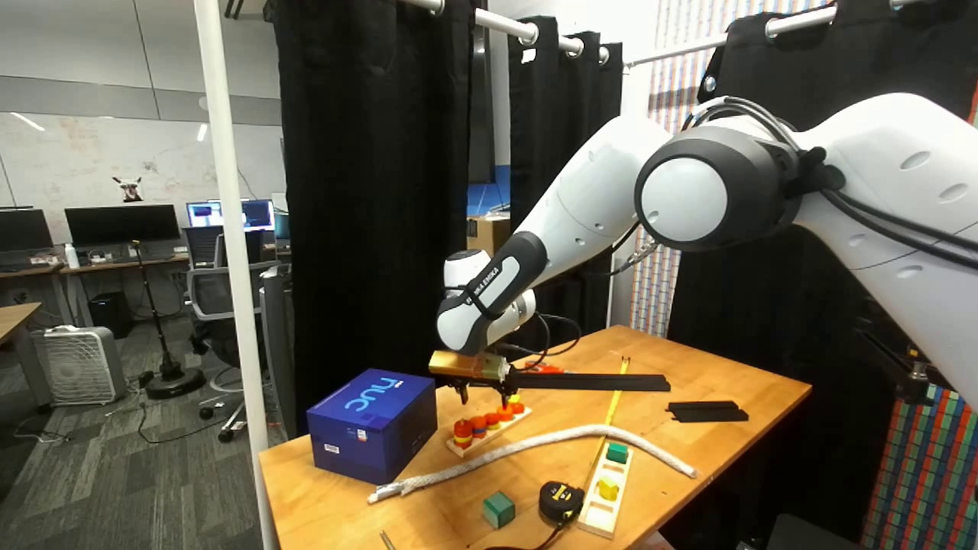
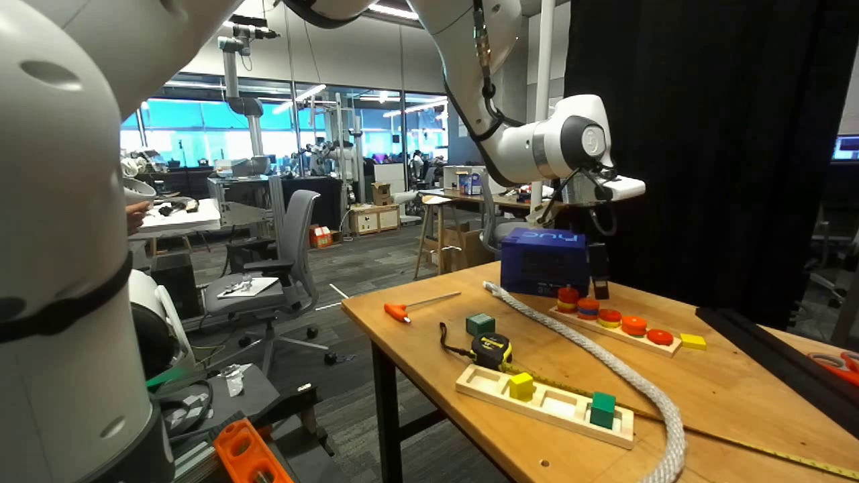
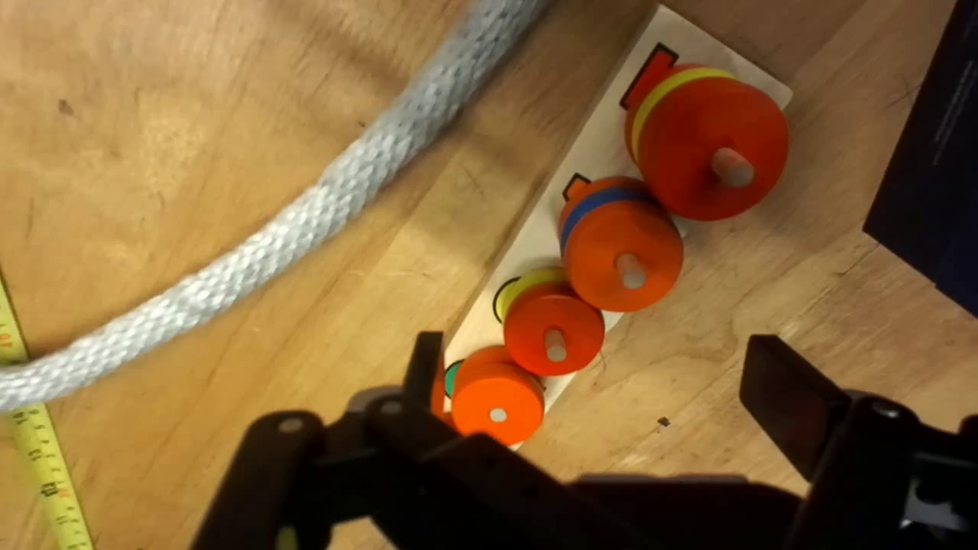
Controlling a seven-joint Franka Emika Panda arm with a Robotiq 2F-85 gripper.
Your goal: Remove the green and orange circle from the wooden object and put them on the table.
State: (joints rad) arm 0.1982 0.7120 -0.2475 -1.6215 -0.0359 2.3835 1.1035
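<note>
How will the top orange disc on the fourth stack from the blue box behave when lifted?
The orange disc will probably resist sideways pulls, since a peg shows through its middle; straight up looks safer. It may slip in the claw: its edge is curved and looks smooth. Likely light too, being far smaller than the blue box.

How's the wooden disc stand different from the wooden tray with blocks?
The wooden stand has upright pegs threaded with round discs; the tray has recesses and holds a yellow block and a green block. The stand lies beside the blue box, the tray beside the tape measure. Both are long, narrow, pale wood, on the table.
</note>
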